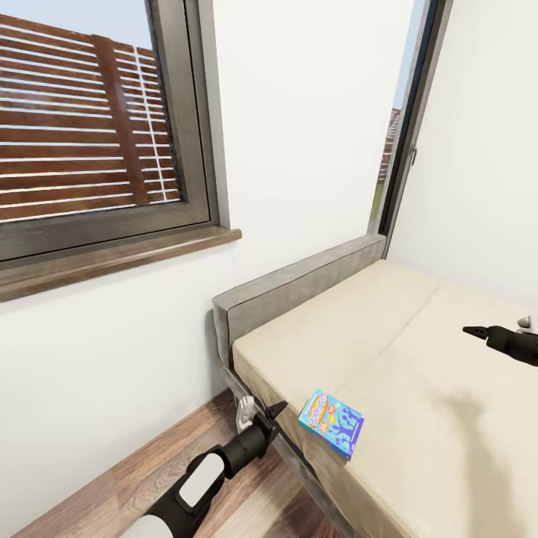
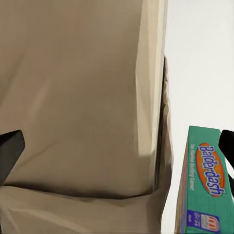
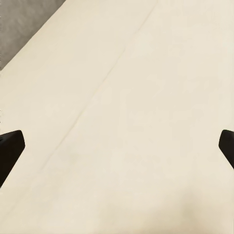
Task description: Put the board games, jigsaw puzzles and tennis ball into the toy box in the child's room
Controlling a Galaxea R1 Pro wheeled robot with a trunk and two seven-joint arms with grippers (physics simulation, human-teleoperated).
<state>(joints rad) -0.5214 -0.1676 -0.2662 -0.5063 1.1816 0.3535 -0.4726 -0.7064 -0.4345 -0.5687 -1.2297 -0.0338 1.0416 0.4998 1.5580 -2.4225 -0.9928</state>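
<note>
White walls, a dark-framed window (image 1: 97,134) with brown slats beyond it, and a wood-plank floor (image 1: 142,471) surround a bed (image 1: 418,388) with a beige mattress and a grey padded headboard (image 1: 299,288). One of the board games, the small blue box (image 1: 331,423), lies flat on the mattress close to its near edge; the left wrist view shows its teal side lettered "Balderdash". The left gripper (image 1: 261,413) hangs just off the bed's edge, beside that box but not touching it, and its jaws stand spread, the dark fingertips (image 2: 10,151) sitting wide apart at the sides of the left wrist view. The right gripper (image 1: 478,331) reaches in over the far part of the mattress, well apart from the box; its jaws are likewise spread, with bare bedding between the fingertips (image 3: 10,148) in the right wrist view, so it holds nothing. As a judgement, the task is at an early or middle stage: this game is not yet picked up, let alone carried to the toy box. How the other two games, the puzzles and the tennis ball stand cannot be told from these views. Grasping the blue box looks like the step in hand, most likely with the left arm.
</note>
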